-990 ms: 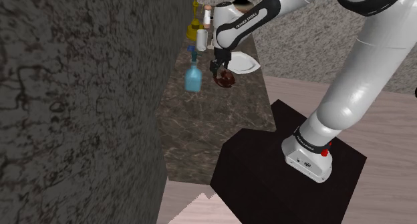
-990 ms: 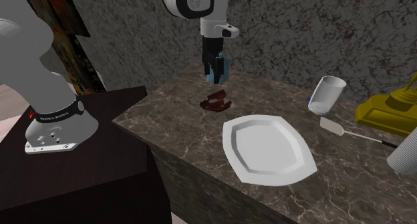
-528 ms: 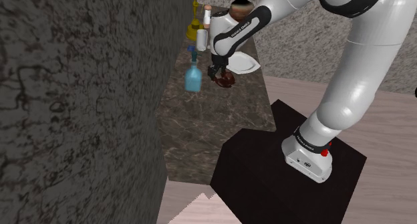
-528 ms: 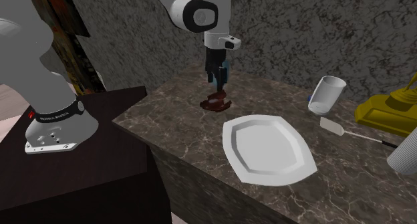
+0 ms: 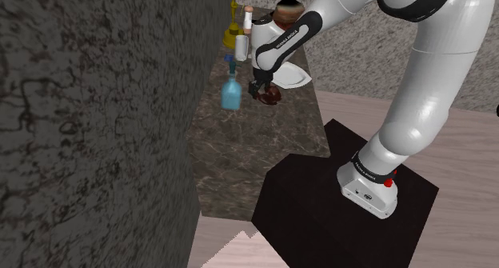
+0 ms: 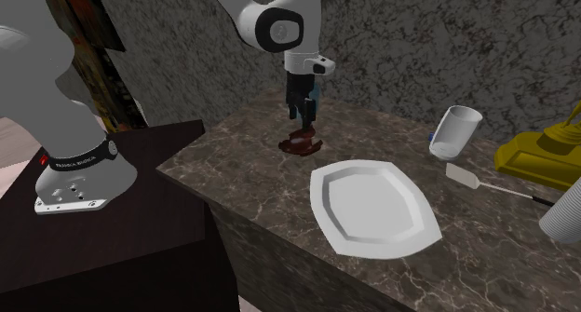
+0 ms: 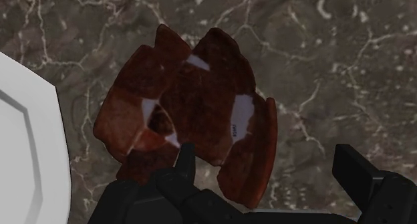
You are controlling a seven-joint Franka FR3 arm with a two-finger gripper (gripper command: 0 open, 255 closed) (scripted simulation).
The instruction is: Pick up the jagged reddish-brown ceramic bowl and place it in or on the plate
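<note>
On the dark counter [image 7: 321,69] sits a jagged, reddish-brown, white-patched bowl [image 7: 200,102].

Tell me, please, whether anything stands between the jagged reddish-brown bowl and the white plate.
Nothing visible does: only bare brown marbled countertop separates the jagged reddish-brown bowl from the white octagonal plate beside it.

Kitchen-like: marble counter [image 6: 228,156], plate [image 6: 372,208], cup [image 6: 456,131], blue bottle [image 5: 231,94].

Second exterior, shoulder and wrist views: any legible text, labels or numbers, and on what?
"FRANKA EMIKA": white letters on the base band, barely legible.
Forearm: similar white lettering, too small to read.
Bowl: tiny dark mark on a white patch, unreadable.
</note>
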